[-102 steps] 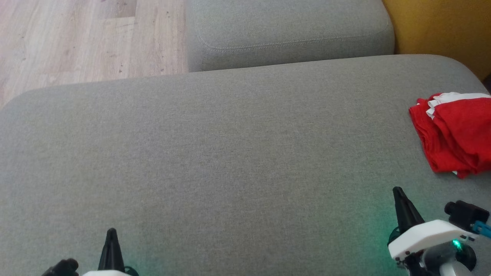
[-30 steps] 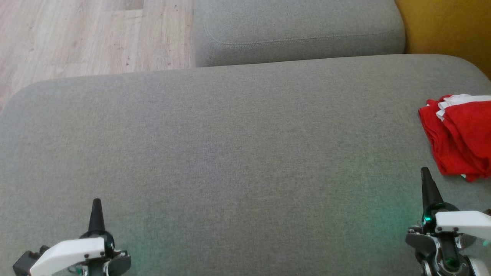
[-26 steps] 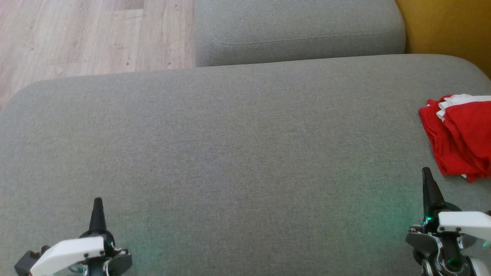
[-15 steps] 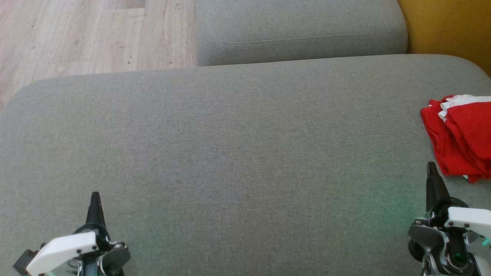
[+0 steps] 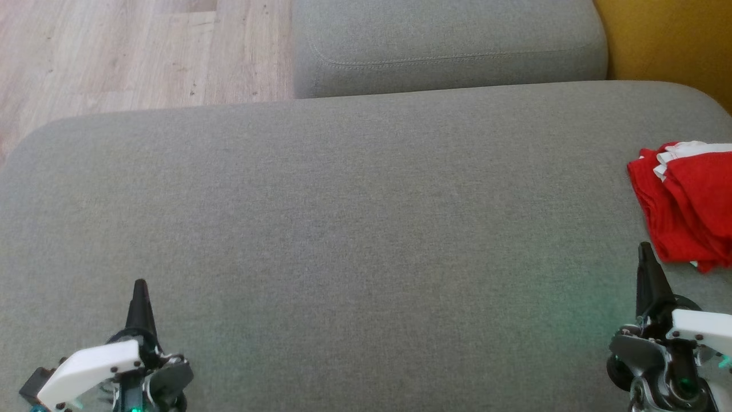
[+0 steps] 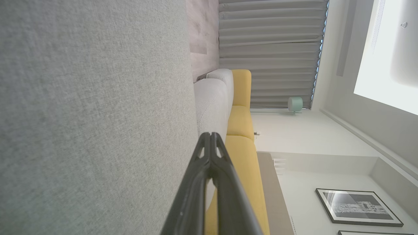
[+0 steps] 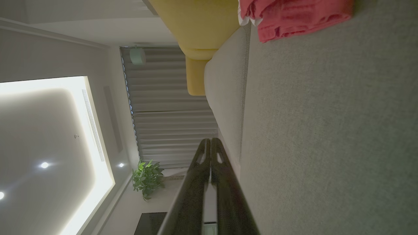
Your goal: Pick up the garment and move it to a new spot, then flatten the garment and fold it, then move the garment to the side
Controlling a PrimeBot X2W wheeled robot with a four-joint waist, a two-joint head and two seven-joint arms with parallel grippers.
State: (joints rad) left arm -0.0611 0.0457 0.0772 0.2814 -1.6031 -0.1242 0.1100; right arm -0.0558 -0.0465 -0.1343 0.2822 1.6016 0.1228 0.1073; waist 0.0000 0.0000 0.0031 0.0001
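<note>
The garment (image 5: 686,212) is red with a white trim, lying folded in a small stack at the right edge of the grey cushion (image 5: 354,229); the right wrist view has the garment (image 7: 294,16) at its top. My right gripper (image 5: 645,252) hovers just in front of the garment's near corner, apart from it, fingers pressed together and empty (image 7: 210,141). Far across the cushion at the lower left, my left gripper (image 5: 139,286) is likewise shut with nothing held (image 6: 210,135).
A second grey cushion (image 5: 446,46) adjoins the far side. Wooden floor (image 5: 131,51) lies beyond the far left corner, and yellow upholstery (image 5: 669,46) rises at the far right. The broad grey surface between my grippers is bare fabric.
Both grippers shifted slightly: the left tip rose a little in the head view, the right tip edged right toward the garment. The garment has not moved. Both stayed shut.
</note>
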